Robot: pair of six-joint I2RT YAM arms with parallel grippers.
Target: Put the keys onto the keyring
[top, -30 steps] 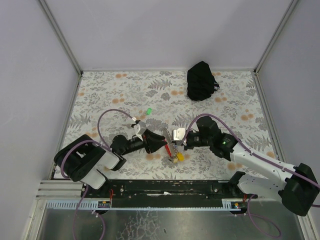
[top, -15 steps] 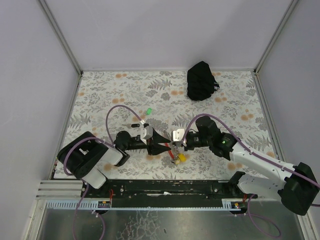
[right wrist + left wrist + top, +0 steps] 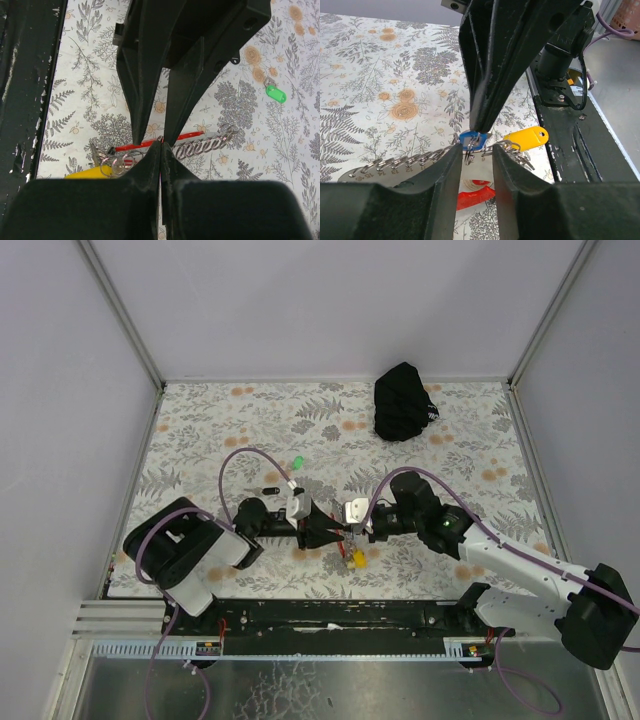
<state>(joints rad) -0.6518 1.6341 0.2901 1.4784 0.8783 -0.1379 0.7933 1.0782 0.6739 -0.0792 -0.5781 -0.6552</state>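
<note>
**Top view.** Left gripper [image 3: 336, 532] and right gripper [image 3: 350, 530] tip to tip, low over the near middle of the table [image 3: 470, 440], right at the keyring [image 3: 354, 553]. Yellow tag [image 3: 359, 558] on the side toward the bases. Green key [image 3: 297, 462] alone on the table, farther back and to the left, well apart from the keyring. Small black piece [image 3: 269, 490] between green key and left arm, touching neither. Black pouch [image 3: 402, 402] slumped at the far right; mouth and contents not to be made out.

**Left wrist view.** Own fingers [image 3: 437, 195] apart with a clear gap, closed on nothing that shows. Thin ring [image 3: 469, 156] of the keyring standing in that gap. Chain [image 3: 402, 164] running off left behind the left finger, red strap [image 3: 476, 198] hanging in the air below the gap, yellow tag off to the right. Right gripper entering from above, jaws pressed together, blue key [image 3: 469, 141] pinched at the very tips and right at the ring. Whether threaded onto it, not clear.

**Right wrist view.** Own fingers shut tight, no gap; blue key hidden behind them. Left gripper's two fingers pointing down from the top, tips apart, straddling the spot just past the right gripper's tip. Beneath them, strap and chain stretched side by side to the right. Small rings and yellow tag bunched to the left. Green key near the right edge, flat on the table.
</note>
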